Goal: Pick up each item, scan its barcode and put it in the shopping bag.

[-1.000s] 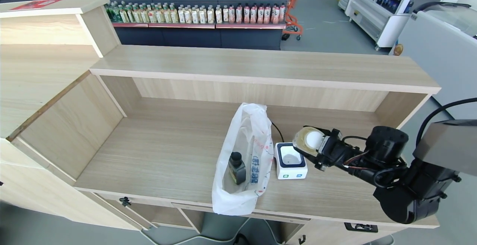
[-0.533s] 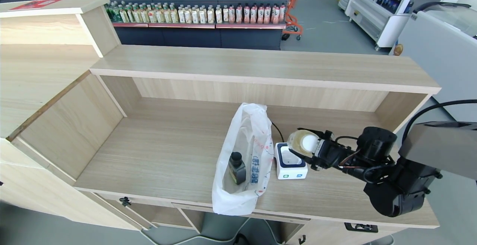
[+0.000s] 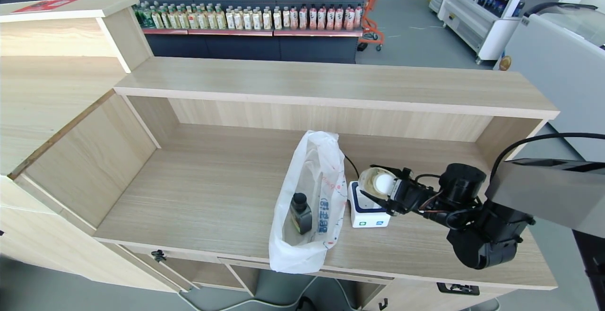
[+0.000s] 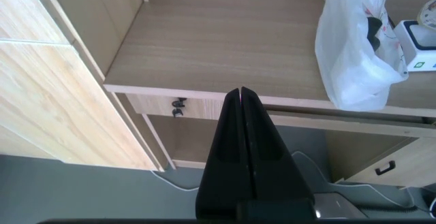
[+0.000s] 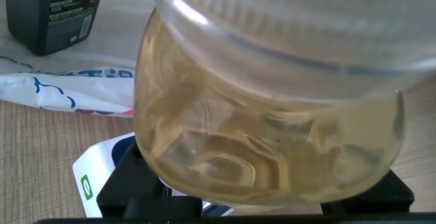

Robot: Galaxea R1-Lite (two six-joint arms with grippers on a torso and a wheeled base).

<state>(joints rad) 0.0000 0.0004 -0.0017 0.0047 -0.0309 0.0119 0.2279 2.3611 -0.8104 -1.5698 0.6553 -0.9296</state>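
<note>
a: where is the jar [image 3: 367, 177] sitting right now?
b: it is hanging in the right hand [image 3: 373, 182], right of centre in the head view, just above the white scanner [image 3: 369, 211] standing on the desk [image 3: 212, 193]. the hand is clamping it across its round body.
a: and the bag?
b: the shopping bag [image 3: 309, 197] is lying open just left of the scanner, near the middle of the frame. a dark bottle [image 3: 300, 214] is already resting inside it.
a: how are you judging the jar's handling?
b: it is looking clear and stiff, plastic or glass, i cannot tell which. it is carrying a yellowish liquid, so i am expecting some weight and a smooth, slippery wall. if it is glass, a hard drop is risking a crack.
a: where would you be taking hold?
b: squarely across the middle of the body, as the fingers are doing now, so the round wall is not rolling out sideways.
a: anything about the bag?
b: it is thin, soft film, sagging on the desk. its mouth is likely folding shut under a nudge, so i am thinking of lowering the jar in, not dropping it.
a: and the left hand [image 4: 241, 98]?
b: it is hanging above and out beyond the desk's front edge, fingers pressed together on nothing.
</note>
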